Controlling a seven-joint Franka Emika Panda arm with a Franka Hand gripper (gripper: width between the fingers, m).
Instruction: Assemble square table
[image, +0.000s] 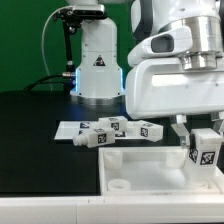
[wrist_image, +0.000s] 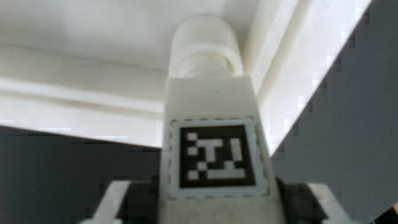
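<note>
My gripper (image: 204, 138) is shut on a white blocky leg (image: 206, 150) with a black-and-white tag. It holds the leg at the exterior view's right, over the right end of the white square slab (image: 140, 168). A round corner hole (image: 120, 184) shows in the slab's near left corner. In the wrist view the gripper (wrist_image: 217, 206) grips the leg (wrist_image: 210, 110) between both fingers (wrist_image: 121, 205). The leg's far tip points at the slab's corner. Three more legs (image: 113, 130) lie loose behind the slab.
The marker board (image: 66, 130) lies on the black table under and beside the loose legs. The robot base (image: 98, 62) stands behind them. The table's white front edge (image: 40, 210) runs along the near side.
</note>
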